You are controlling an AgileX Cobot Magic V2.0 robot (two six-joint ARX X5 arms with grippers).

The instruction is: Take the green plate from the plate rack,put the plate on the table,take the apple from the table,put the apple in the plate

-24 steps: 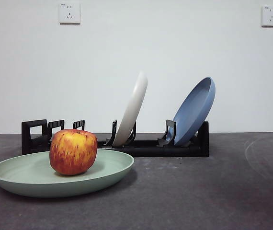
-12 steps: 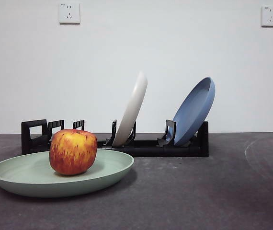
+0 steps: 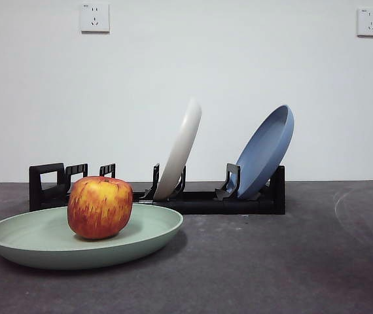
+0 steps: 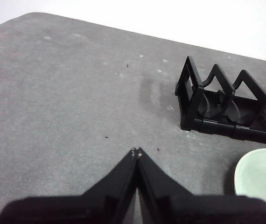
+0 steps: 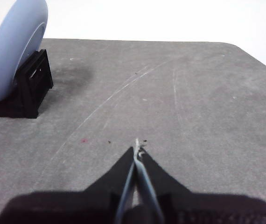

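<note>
The green plate (image 3: 42,242) lies flat on the table (image 3: 271,261) at the front left, in front of the plate rack (image 3: 199,199). The red-yellow apple (image 3: 100,207) sits upright in the plate. In the left wrist view my left gripper (image 4: 136,152) is shut and empty above bare table, with the rack's handle end (image 4: 193,100) and an edge of the green plate (image 4: 259,179) off to one side. In the right wrist view my right gripper (image 5: 137,150) is shut and empty above bare table, apart from the rack's other end (image 5: 32,84). Neither gripper shows in the front view.
A cream-white plate (image 3: 181,150) and a blue plate (image 3: 265,152) stand tilted in the rack; the blue plate also shows in the right wrist view (image 5: 11,51). A white wall with two sockets stands behind the table.
</note>
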